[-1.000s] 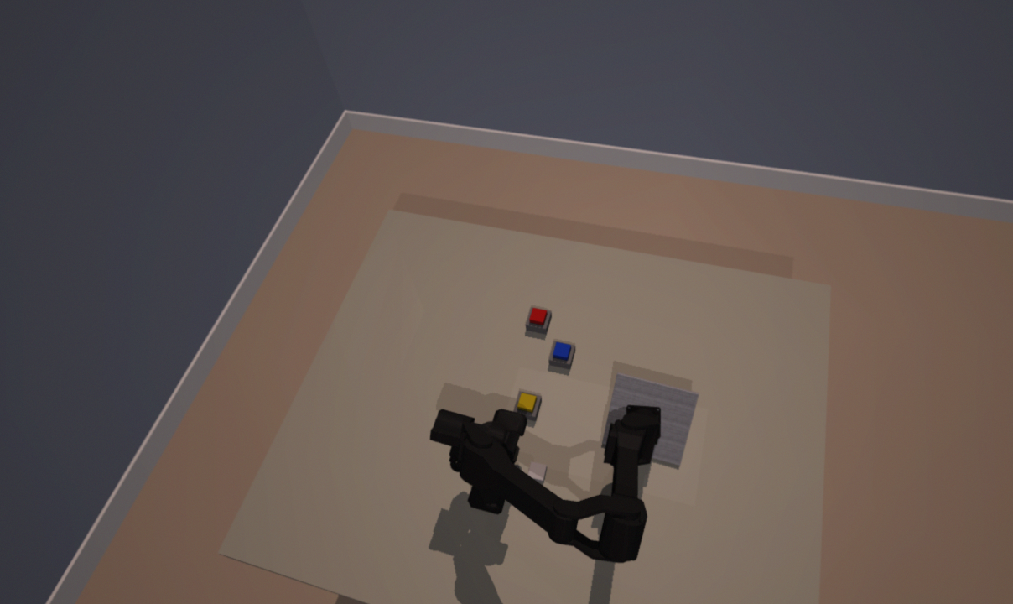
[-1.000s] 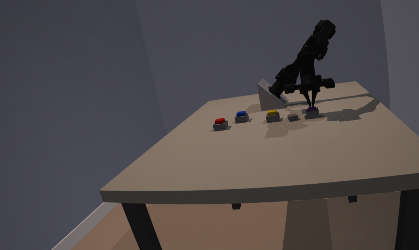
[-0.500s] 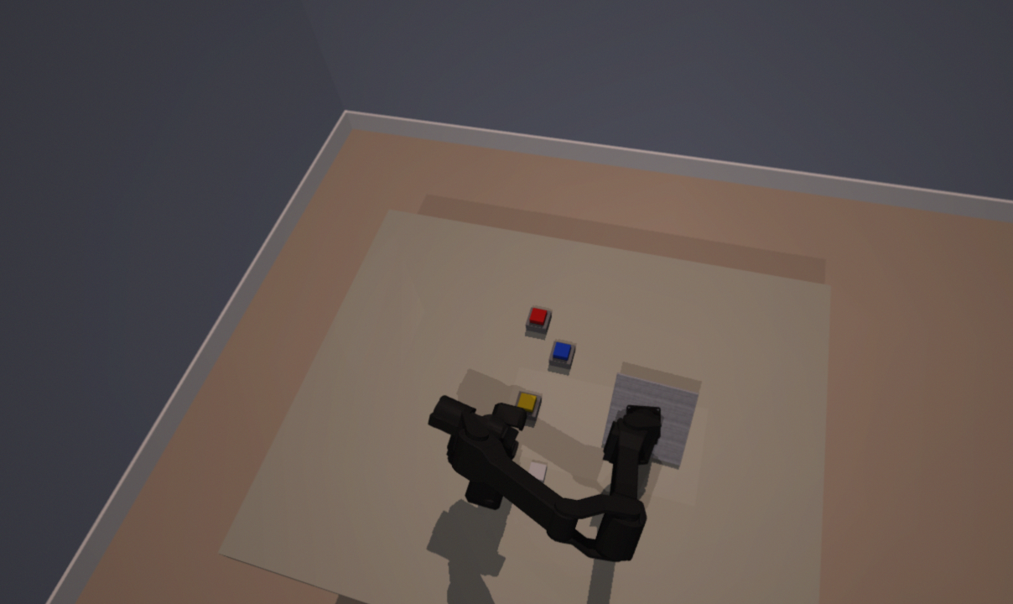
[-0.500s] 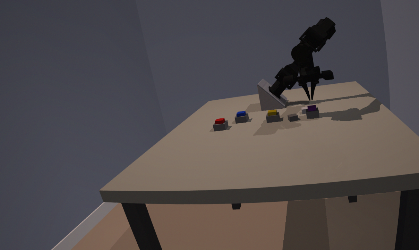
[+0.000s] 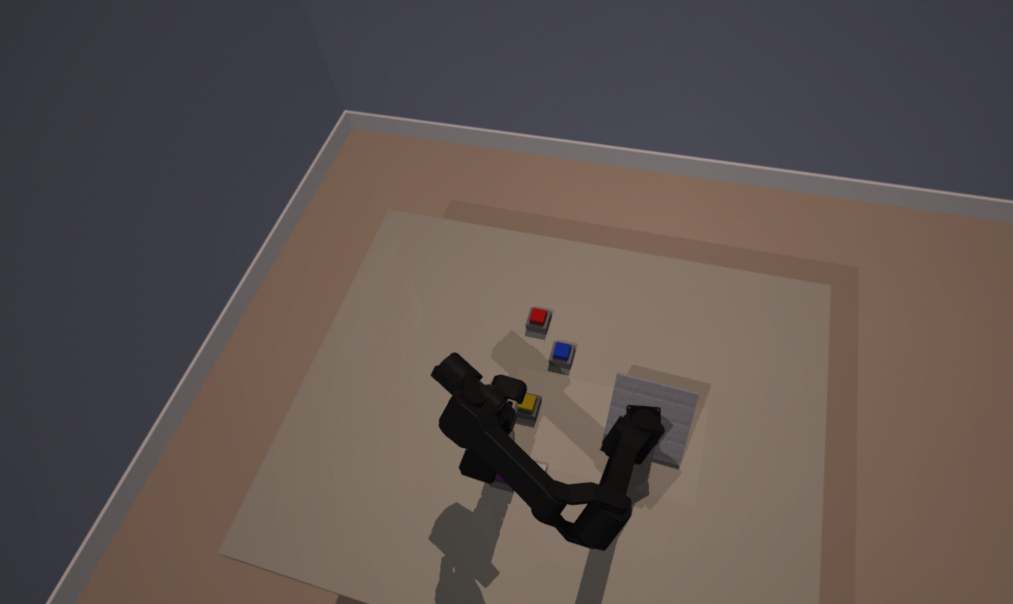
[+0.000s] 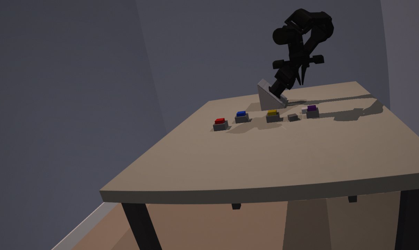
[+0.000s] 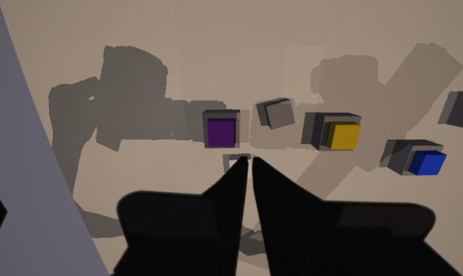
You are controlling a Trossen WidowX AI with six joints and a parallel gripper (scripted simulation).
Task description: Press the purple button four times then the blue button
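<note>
The gripper [image 7: 250,161] hung well above the counter [image 6: 266,161], its fingers drawn together with nothing between them. In the wrist view the tips pointed at a small white block [image 7: 233,162] just beside the purple button [image 7: 221,132], which stood up proud in its grey housing. A grey block [image 7: 279,113] lay between it and the yellow button [image 7: 343,135]; the blue button [image 7: 427,162] sat further along the row, with the red button [image 6: 219,121] at the far end. Which press was in hand could not be told from this moment; the arm seemed to be between presses. The next move called for coming straight down on the proper cap, steering wide of both blocks and the yellow button.
</note>
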